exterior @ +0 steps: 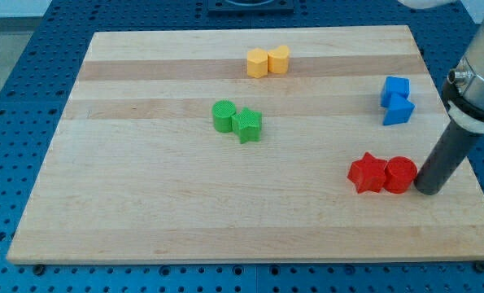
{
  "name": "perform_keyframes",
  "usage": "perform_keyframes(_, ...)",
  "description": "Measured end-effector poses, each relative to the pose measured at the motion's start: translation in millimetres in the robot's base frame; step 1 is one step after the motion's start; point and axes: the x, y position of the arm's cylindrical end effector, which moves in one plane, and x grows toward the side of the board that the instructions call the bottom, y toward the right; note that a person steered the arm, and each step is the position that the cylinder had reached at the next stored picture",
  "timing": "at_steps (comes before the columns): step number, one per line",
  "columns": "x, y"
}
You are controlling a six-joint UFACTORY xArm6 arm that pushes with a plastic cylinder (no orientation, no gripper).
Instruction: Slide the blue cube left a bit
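The blue cube [395,89] sits near the board's right edge, touching a second blue block [398,110] of irregular shape just below it. My tip [428,190] rests on the board at the lower right, right beside the red cylinder [400,174] on its right side. The tip is well below the blue cube and slightly to its right. A red star-shaped block [368,172] touches the red cylinder on its left.
Two yellow blocks [268,61] sit together near the view's top centre. A green cylinder [223,115] and a green star-shaped block [247,124] touch near the middle. The wooden board [144,203] lies on a blue perforated table.
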Motion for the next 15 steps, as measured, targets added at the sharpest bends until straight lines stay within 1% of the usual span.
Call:
perform_keyframes(1, 0, 0)
perform_keyframes(2, -8, 13)
perform_keyframes(3, -38, 43)
perform_keyframes(5, -118, 94)
perform_keyframes(6, -148, 95)
perform_keyframes(7, -167, 82)
perform_keyframes(8, -171, 61)
perform_keyframes(9, -170, 55)
perform_keyframes(11, -152, 38)
perform_keyframes(13, -162, -23)
perform_keyframes(14, -178, -34)
perform_keyframes(15, -213, -34)
